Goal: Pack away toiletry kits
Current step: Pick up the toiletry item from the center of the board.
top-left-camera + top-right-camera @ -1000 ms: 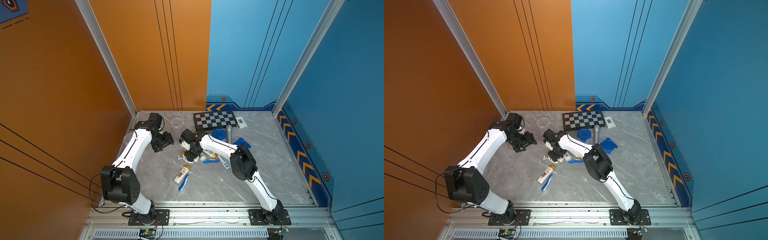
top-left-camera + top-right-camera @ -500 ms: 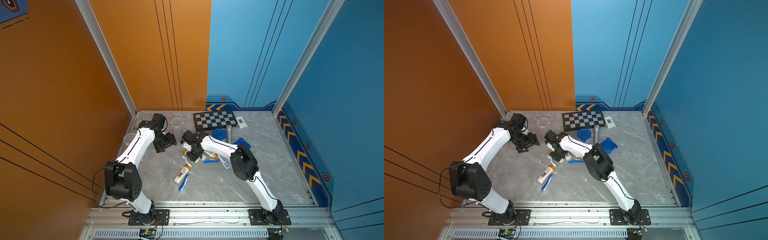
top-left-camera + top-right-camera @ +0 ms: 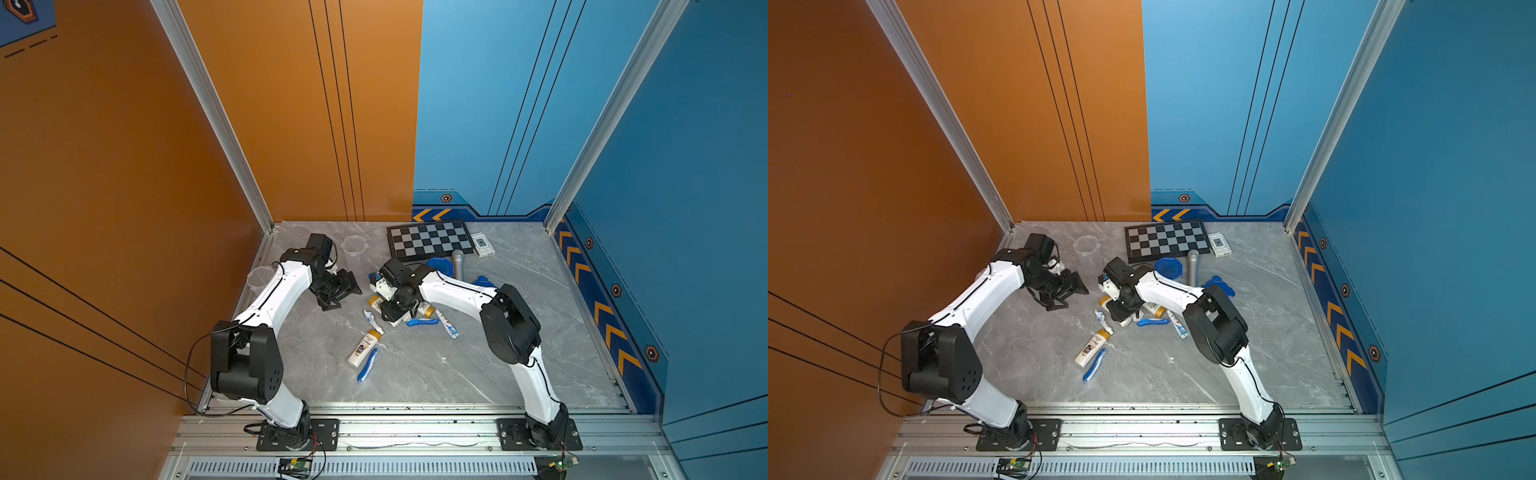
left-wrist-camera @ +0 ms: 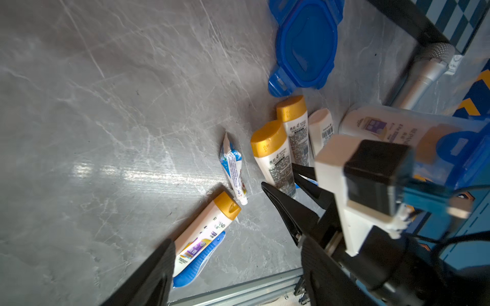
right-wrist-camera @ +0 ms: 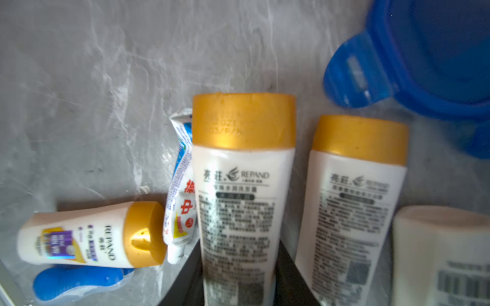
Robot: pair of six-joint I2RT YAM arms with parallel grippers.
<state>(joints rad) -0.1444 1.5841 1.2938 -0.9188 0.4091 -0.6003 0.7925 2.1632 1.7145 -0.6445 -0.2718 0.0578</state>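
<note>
My right gripper [image 5: 238, 254] is shut on a white bottle [image 5: 244, 185] with a yellow cap; in both top views it [image 3: 390, 311] [image 3: 1121, 309] is low over the pile of toiletries. Beside the held bottle lie a second bottle [image 5: 352, 201], a toothpaste tube [image 5: 180, 198] and a third bottle [image 5: 87, 235] beside a blue toothbrush [image 5: 77, 283]. My left gripper [image 4: 238, 265] is open and empty, to the left of the pile [image 3: 345, 289]. Two clear cups [image 3: 354, 245] [image 3: 261, 277] stand open at the back left.
Blue lids [image 3: 438, 264] [image 3: 484, 282], the silver microphone [image 3: 457, 264] and the chessboard [image 3: 430, 241] lie behind the pile. Another toothbrush [image 3: 422, 322] and toothpaste tube [image 3: 448, 326] lie under the right arm. A small white card [image 3: 482, 244] is by the board.
My right gripper's jaws have closed onto the white bottle. The left gripper has drifted a little to the right, towards the pile, still open.
</note>
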